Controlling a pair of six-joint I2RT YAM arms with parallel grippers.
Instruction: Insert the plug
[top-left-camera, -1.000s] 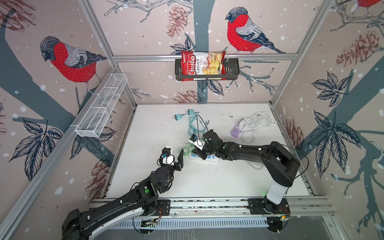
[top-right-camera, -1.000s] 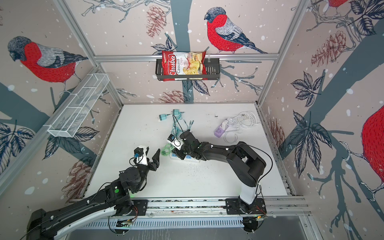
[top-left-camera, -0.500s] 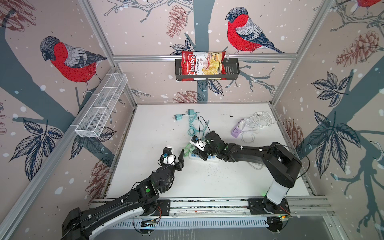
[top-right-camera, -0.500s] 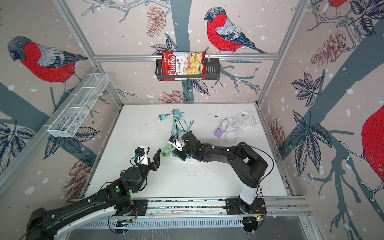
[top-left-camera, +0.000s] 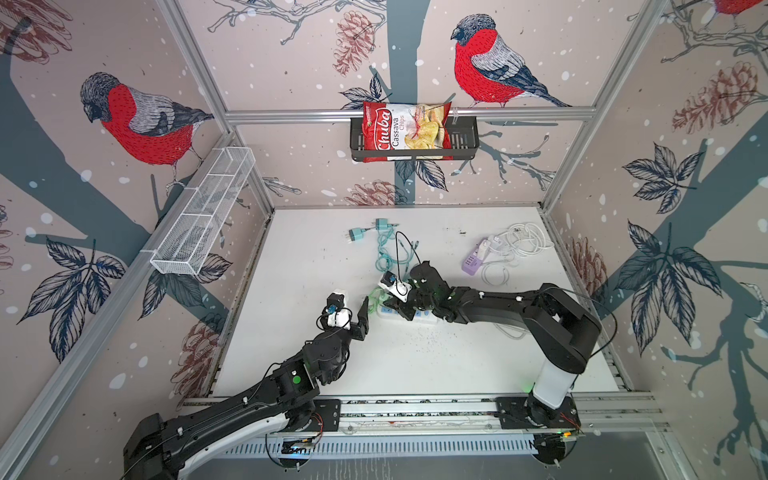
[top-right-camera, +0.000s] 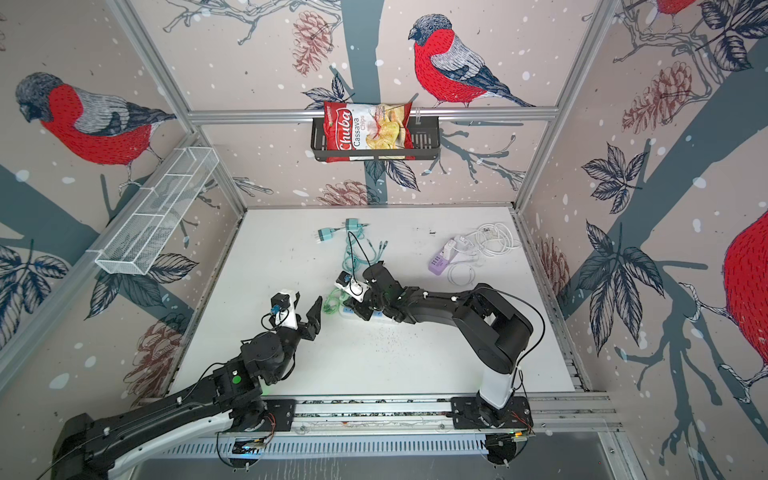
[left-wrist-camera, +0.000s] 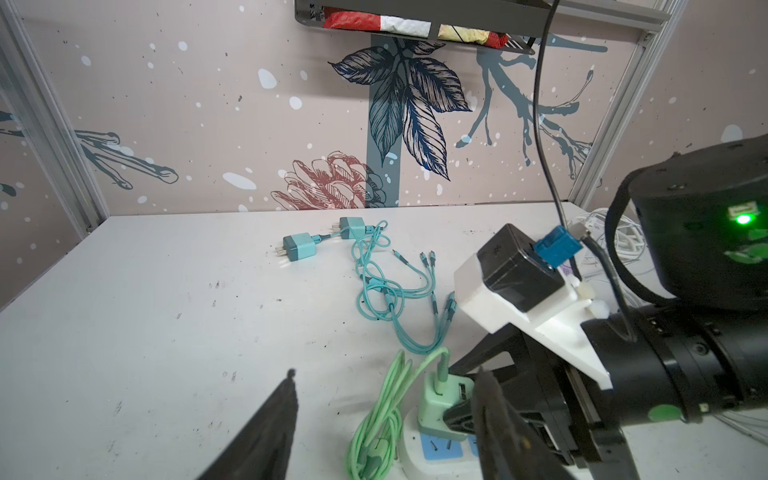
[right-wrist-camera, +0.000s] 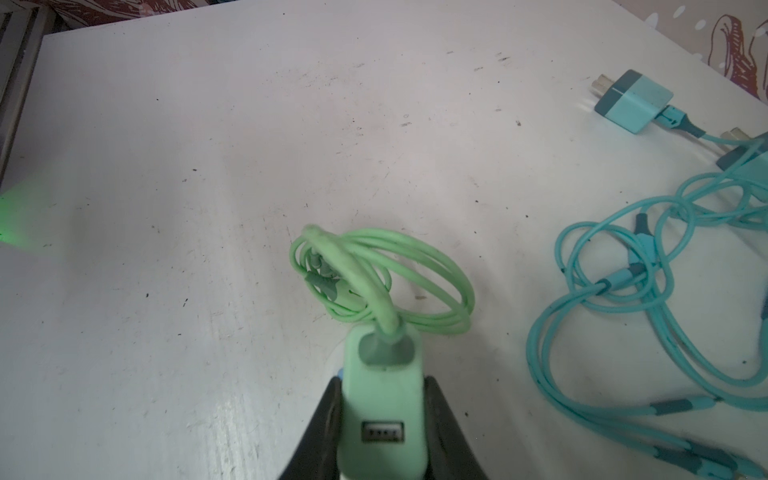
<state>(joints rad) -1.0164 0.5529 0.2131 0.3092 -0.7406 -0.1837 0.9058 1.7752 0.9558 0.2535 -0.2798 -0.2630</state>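
Two fingers (right-wrist-camera: 322, 428) of the right claw (right-wrist-camera: 382, 382) clamp the green plug (right-wrist-camera: 380, 415).

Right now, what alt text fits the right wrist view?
The right arm's jaws are shut on a light green charger, its coiled green cable resting ahead on the white table. A teal charger and tangled teal cables lie off to the side.

The left arm (top-left-camera: 291, 380) reaches forward with jaws parted; the right arm (top-left-camera: 494, 306) stretches low toward the middle, jaws clamped shut.
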